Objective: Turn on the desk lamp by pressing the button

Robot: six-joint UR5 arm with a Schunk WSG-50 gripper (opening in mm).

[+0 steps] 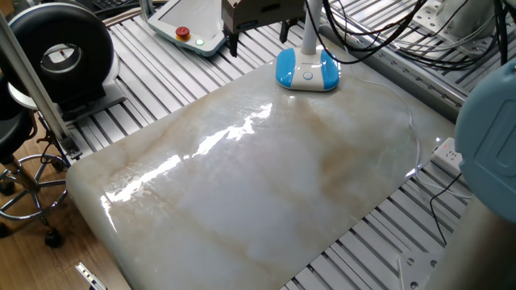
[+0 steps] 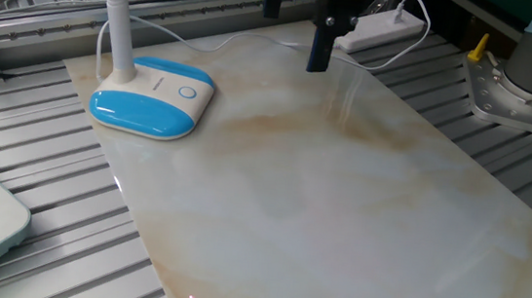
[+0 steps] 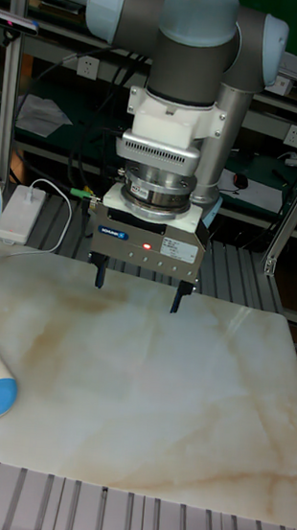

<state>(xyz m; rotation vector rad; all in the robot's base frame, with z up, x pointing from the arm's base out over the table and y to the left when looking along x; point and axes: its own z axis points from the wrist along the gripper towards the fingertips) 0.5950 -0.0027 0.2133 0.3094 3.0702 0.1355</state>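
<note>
Gripper hanging above the far edge of the marble slab, fingers pointing straight down and spread wide apart, nothing between them. Red light glowing on the gripper body. From the other fixed view, one dark finger just above the slab's back edge, close to a white power strip on the slatted table. Lamp sitting at a back corner of the slab, blue and white base flat on the stone, round button on top facing up, slim white neck rising out of frame. Well apart from the gripper, no contact. In one fixed view, same lamp at the slab's far edge, gripper just left of its neck and higher. White pendant with a red button lying behind, on the slats.
</note>
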